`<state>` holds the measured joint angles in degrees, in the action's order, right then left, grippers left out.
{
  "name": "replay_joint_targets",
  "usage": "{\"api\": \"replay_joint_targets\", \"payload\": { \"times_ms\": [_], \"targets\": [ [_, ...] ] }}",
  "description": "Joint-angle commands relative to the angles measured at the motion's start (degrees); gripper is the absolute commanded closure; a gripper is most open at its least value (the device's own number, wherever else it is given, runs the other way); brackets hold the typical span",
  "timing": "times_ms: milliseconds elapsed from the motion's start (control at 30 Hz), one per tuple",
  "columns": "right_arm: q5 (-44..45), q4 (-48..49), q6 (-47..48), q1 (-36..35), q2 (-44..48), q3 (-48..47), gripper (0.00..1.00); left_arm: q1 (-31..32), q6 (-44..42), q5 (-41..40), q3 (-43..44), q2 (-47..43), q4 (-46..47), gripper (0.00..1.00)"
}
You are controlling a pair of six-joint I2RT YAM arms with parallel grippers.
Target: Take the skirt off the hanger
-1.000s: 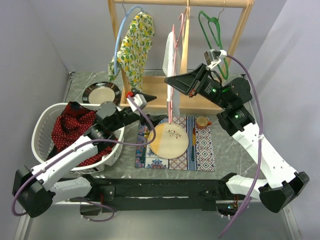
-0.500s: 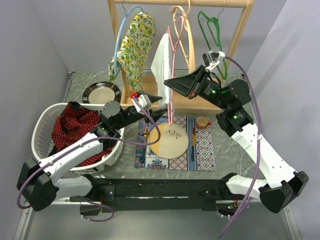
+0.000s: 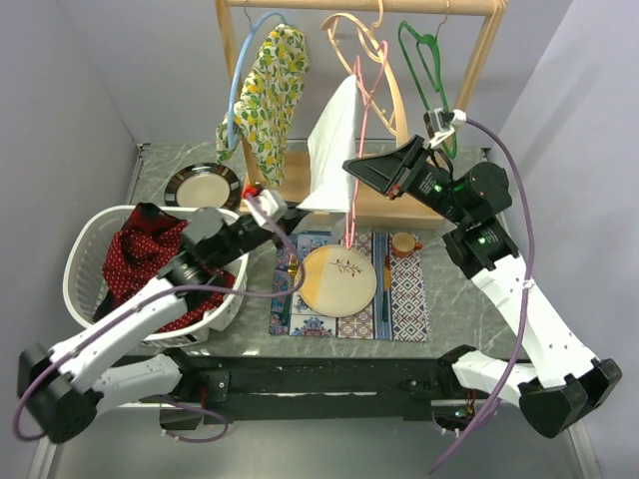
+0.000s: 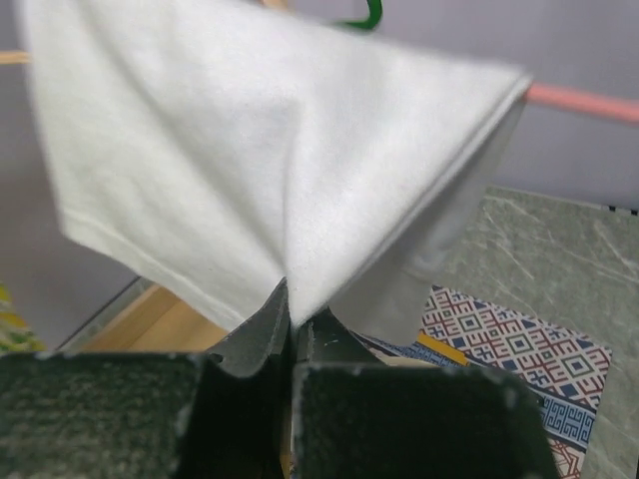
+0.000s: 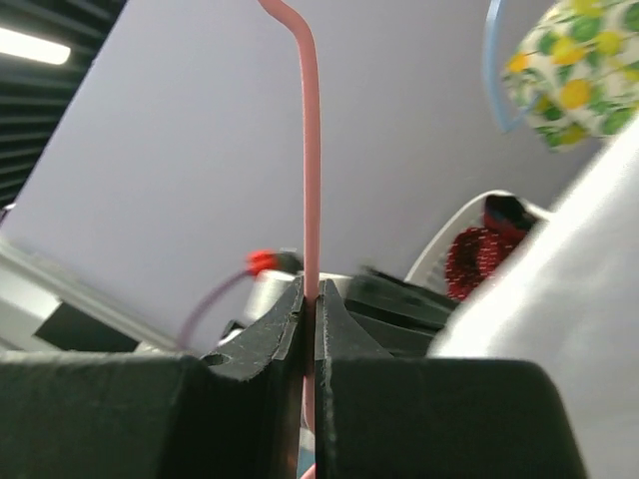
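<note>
1. The wooden rack (image 3: 227, 50) stands along the far edge of the tabletop, and its other hangers crowd in on both sides. Plan your pull toward the near edge and slightly left, away from the lemon-print garment (image 3: 268, 90) and the green hanger (image 3: 429, 70).
2. The laundry basket (image 3: 72, 274) sits at the left edge with a red cloth in it and looks like the likely drop place. Aiming your pull line at it should save a second move.
3. The white skirt (image 3: 334, 140) is draped over the pink hanger just in front of the rack's middle, fanned out toward the left arm. It is stretched taut, so draw steadily rather than jerking, and watch that both layers slide off the same end.
4. The pink hanger (image 3: 349, 228) hangs tilted, with its lower end above the plate (image 3: 335, 280) on the placemat. I cannot tell whether its hook sits on the rail. Treat the hanger as your anchor, because if it swings with the cloth the skirt will not slip free.
5. Your right pincer (image 5: 311, 289) is clenched on the hanger's thin wire. The wire could twist between the jaws, so resist along it rather than across it.
6. Your left pincer (image 4: 291, 324) is clenched on a small fold at the skirt's lower edge. That bite looks shallow, so if the cloth starts slipping, stop and regrasp deeper.
</note>
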<state>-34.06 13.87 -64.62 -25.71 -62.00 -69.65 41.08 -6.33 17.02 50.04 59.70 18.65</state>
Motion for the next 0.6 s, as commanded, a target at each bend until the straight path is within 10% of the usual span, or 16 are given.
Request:
{"api": "replay_joint_targets", "payload": {
  "times_ms": [0,300,567],
  "targets": [
    [1.0,2.3,3.9,2.9,2.8,4.8,1.0,0.3,0.8,-8.1,3.1,-9.1,-7.4,0.99],
    [-2.0,3.0,5.7,3.6,1.1,9.0,1.0,0.2,-2.5,-31.7,25.3,-16.9,-32.7,0.99],
    [-0.7,-0.6,9.1,3.5,1.4,9.0,1.0,0.2,-10.0,-42.7,31.6,-20.7,-37.0,0.99]
  ]
}}
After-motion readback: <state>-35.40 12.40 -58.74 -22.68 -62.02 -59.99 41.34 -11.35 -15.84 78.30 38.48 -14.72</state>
